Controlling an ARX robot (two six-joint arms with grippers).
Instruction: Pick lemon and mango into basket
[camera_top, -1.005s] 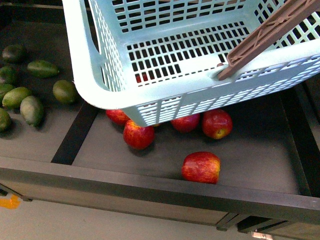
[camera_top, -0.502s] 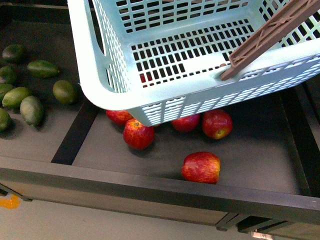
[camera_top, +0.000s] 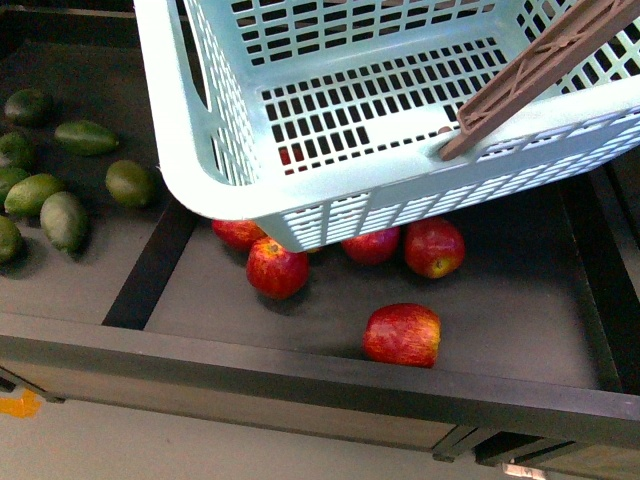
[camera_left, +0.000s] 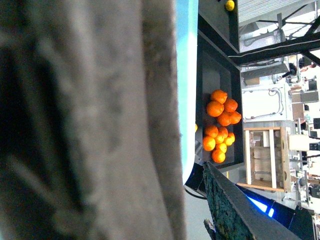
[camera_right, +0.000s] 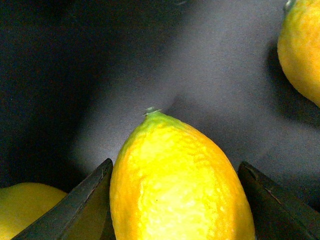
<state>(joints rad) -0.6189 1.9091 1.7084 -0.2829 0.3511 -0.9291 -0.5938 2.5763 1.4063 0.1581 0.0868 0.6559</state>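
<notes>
The small yellow oval lemon (camera_right: 177, 195) lies on the dark tray floor (camera_right: 225, 75) with its green-tipped nub pointing away from the wrist. It sits between the right gripper's (camera_right: 175, 165) dark fingers (camera_right: 85, 200), which lie against both of its flanks. It looks held, though you cannot see whether it has left the floor.

Expect it to be light and firm, with a pebbled rind that gives some grip. The tapered ends could let it squirt out, so keep your hold across the fat middle and squeeze only moderately.

Two more yellow fruits (camera_right: 300, 50) are cut off at the frame edges, one near each side. You cannot tell from this whether they touch the lemon.

The light teal slotted plastic basket (camera_top: 165, 120) hangs tilted above loose red apples (camera_top: 402, 334), with its brown ribbed handle (camera_top: 540, 70) raised. It looks empty, though part of its floor is out of frame. Green oval fruits (camera_top: 63, 218) lie in the next compartment.

No mango shows in any view. A blurred grey-brown mass (camera_left: 75, 125) fills the left wrist view, so you cannot tell the left gripper's state.
</notes>
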